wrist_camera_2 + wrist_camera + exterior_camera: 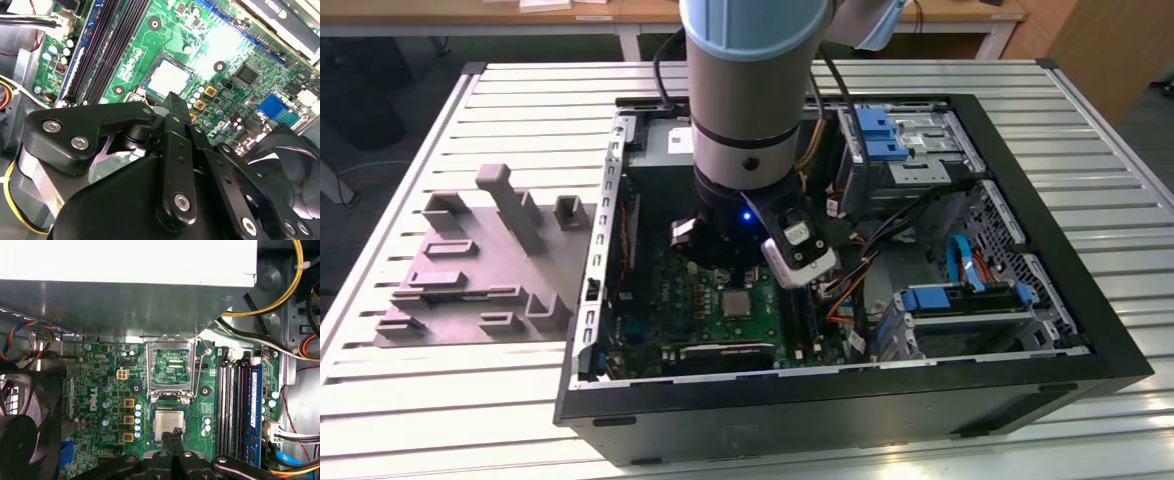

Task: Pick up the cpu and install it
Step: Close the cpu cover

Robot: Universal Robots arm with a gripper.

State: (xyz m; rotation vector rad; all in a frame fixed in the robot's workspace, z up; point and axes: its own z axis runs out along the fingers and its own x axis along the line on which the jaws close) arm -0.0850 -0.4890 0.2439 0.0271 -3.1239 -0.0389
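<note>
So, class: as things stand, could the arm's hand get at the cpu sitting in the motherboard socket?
Probably yes. The hand hangs just over the cpu, the socket frame is swung upright off it, and in both wrist views nothing lies between the two.

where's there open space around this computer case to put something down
The slatted table is bare in front of the grey tray and along the case's far side. Inside is crowded: cables, drive cages, and the claw over the cpu.

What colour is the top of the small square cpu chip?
Pale silver-beige, seen best in the first wrist view on the small square cpu chip.
</note>
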